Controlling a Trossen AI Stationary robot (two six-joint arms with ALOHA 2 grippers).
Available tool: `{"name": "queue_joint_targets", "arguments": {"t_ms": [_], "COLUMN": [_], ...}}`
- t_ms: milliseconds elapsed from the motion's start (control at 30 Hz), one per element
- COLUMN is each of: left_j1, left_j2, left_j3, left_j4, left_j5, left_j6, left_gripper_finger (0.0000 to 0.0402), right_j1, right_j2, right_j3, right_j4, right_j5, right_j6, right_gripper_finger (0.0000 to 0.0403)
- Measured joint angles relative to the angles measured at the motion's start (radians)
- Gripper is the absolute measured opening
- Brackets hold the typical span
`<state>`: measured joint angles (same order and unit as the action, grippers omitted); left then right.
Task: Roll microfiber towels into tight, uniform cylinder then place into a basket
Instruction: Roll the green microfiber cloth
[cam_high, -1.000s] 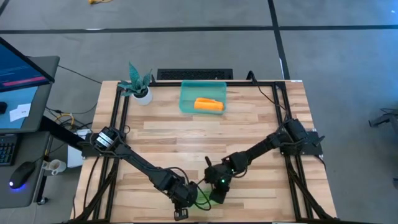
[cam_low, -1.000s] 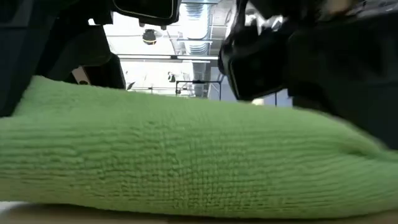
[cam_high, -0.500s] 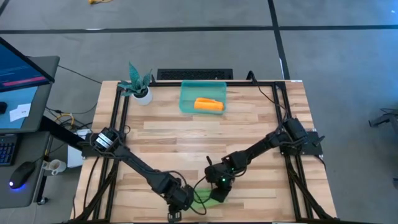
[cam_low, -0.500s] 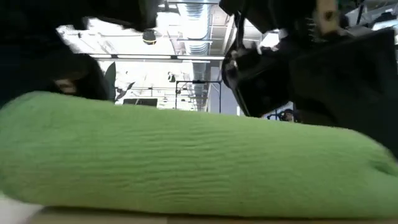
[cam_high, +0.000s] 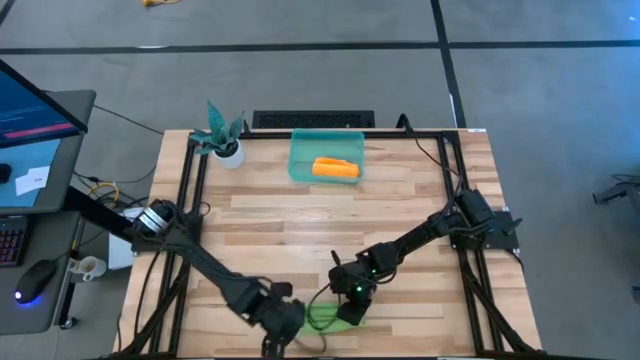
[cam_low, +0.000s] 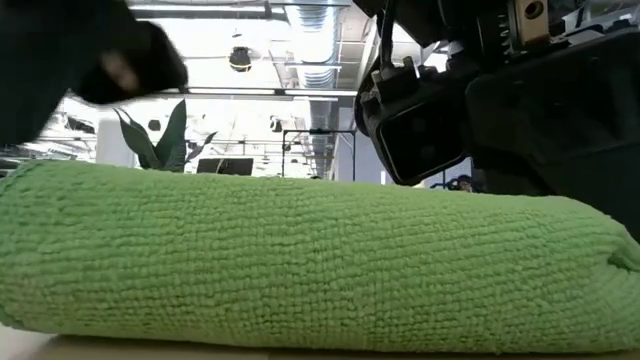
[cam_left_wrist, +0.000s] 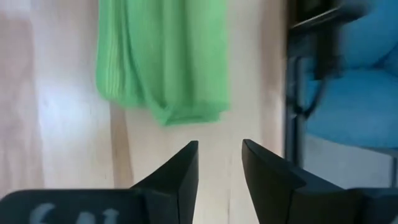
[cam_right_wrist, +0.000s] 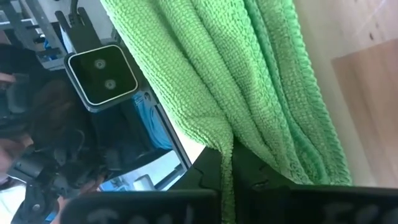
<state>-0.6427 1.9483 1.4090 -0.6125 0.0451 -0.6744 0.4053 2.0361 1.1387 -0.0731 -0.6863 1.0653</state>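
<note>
Lime cloth: my right gripper (cam_right_wrist: 233, 180) is clamped on an edge of the rolled lime-green microfiber towel (cam_high: 328, 317).
Left gripper (cam_left_wrist: 217, 163): parted, empty, just off the roll's end.
Roll: lies at the table's near edge.
Orange rolled towel (cam_high: 336, 168): inside the shallow teal plastic basket (cam_high: 300, 150).
Risk: lifting by one edge could unwind the roll.

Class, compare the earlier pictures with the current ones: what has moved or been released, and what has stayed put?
The left end effector let go of the rolled lime green microfibre towel and drew back slightly, fingers open and apart from the roll. The right end effector stays shut on the towel's other end. The orange towel roll remains in the translucent teal plastic bin.
</note>
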Motion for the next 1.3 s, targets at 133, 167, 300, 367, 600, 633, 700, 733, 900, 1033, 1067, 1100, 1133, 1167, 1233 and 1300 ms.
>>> {"name": "queue_joint_targets", "arguments": {"t_ms": [133,167,300,367,600,633,700,733,900,1033,1067,1100,1133,1167,1233,1300], "left_j1": [-0.066,-0.081,-0.098,-0.083,-0.022,-0.017,-0.01,-0.008,0.001,0.01,0.01,0.011,0.012,0.013,0.017,0.019], "left_j2": [-0.038,-0.039,-0.005,0.022,0.087,0.086,0.083,0.082,0.105,0.115,0.115,0.115,0.115,0.115,0.115,0.115], "left_j3": [0.002,0.003,0.005,0.004,0.001,0.001,0.003,0.003,-0.001,-0.001,-0.001,-0.001,-0.001,-0.001,-0.001,-0.005], "left_j4": [0.113,0.161,0.303,0.307,0.293,0.296,0.288,0.275,0.219,0.197,0.193,0.185,0.175,0.164,0.145,0.127], "left_j5": [-0.132,-0.158,-0.15,-0.13,-0.077,-0.084,-0.11,-0.119,-0.129,-0.186,-0.201,-0.211,-0.219,-0.23,-0.259,-0.282], "left_j6": [0.137,0.188,0.326,0.356,0.357,0.357,0.356,0.356,0.346,0.335,0.333,0.327,0.319,0.302,0.273,0.255], "left_gripper_finger": [0.0112,0.0112,0.0112,0.0112,0.0112,0.0112,0.0112,0.0112,0.0112,0.0112,0.0112,0.0112,0.0112,0.0112,0.0112,0.0112], "right_j1": [-0.001,-0.002,-0.002,-0.002,-0.002,-0.002,-0.002,-0.002,-0.002,-0.001,-0.001,-0.001,-0.001,-0.001,-0.001,0.0], "right_j2": [0.0,0.0,0.0,0.0,0.0,0.0,0.0,0.0,-0.001,-0.002,-0.002,-0.002,-0.002,-0.002,-0.002,-0.002], "right_j3": [0.001,0.001,0.001,0.001,0.001,0.001,0.001,0.001,0.002,0.002,0.002,0.002,0.002,0.003,0.003,0.003], "right_j4": [-0.001,-0.001,0.0,-0.001,-0.002,-0.002,-0.001,-0.001,0.0,0.003,0.002,0.001,0.001,0.001,-0.002,-0.001], "right_j5": [0.003,0.003,0.004,0.004,0.004,0.004,0.004,0.004,0.005,0.005,0.005,0.005,0.005,0.005,0.006,0.006], "right_j6": [-0.001,-0.001,-0.001,-0.001,-0.002,-0.002,-0.002,-0.001,-0.001,0.0,0.0,0.0,0.0,0.0,0.0,0.0], "right_gripper_finger": [0.0027,0.0027,0.0023,0.0025,0.0023,0.0023,0.0024,0.0026,0.0027,0.0024,0.0025,0.0026,0.0028,0.0029,0.0028,0.0025]}}
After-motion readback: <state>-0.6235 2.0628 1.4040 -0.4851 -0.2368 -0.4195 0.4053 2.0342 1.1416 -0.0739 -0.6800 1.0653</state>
